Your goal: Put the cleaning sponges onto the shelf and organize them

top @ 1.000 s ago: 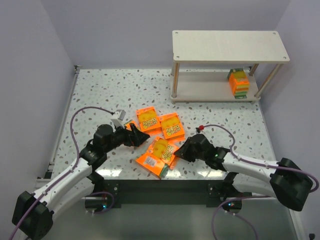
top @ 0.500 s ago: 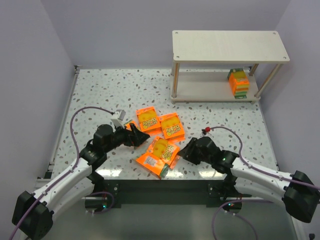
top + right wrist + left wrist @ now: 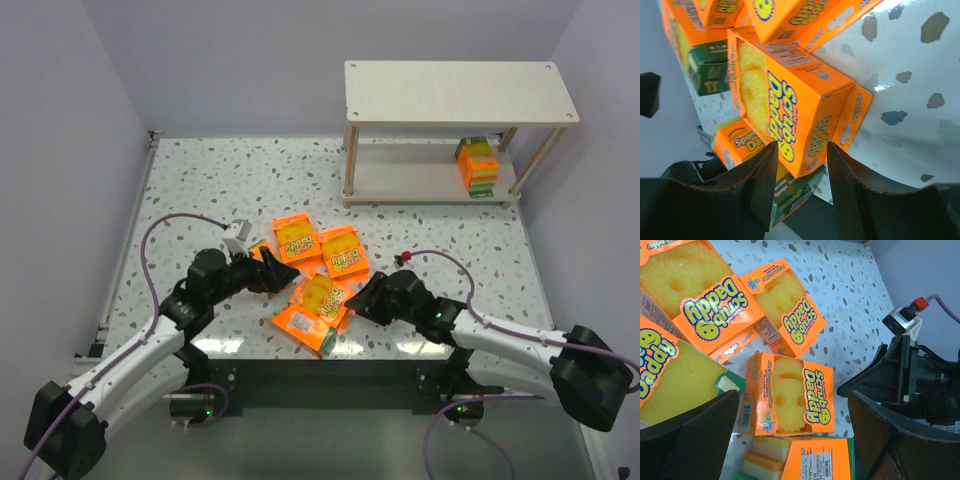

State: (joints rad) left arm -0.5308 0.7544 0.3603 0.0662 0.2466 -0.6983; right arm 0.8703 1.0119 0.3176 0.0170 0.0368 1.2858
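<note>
Several orange cleaning sponges lie in a loose pile mid-table: two flat packs [image 3: 294, 238] [image 3: 343, 251], one [image 3: 325, 297] leaning on another [image 3: 305, 328]. One pack [image 3: 477, 165] stands on the lower board of the shelf [image 3: 460, 92]. My right gripper [image 3: 354, 300] is open at the pile's right side. The near corner of the leaning pack [image 3: 790, 115] sits between its fingers [image 3: 762, 185], apart from both. My left gripper [image 3: 284, 272] stands wide open over the pile's left side, with a pack [image 3: 787, 400] below the gap.
The shelf's legs [image 3: 351, 160] stand at the back right, close to the right wall. The table's front edge [image 3: 330, 357] runs just below the pile. A purple cable [image 3: 160, 225] loops over the table on the left.
My right gripper has opened wider, so a pack corner now lies between its fingers. The left arm and the packs have not moved.
</note>
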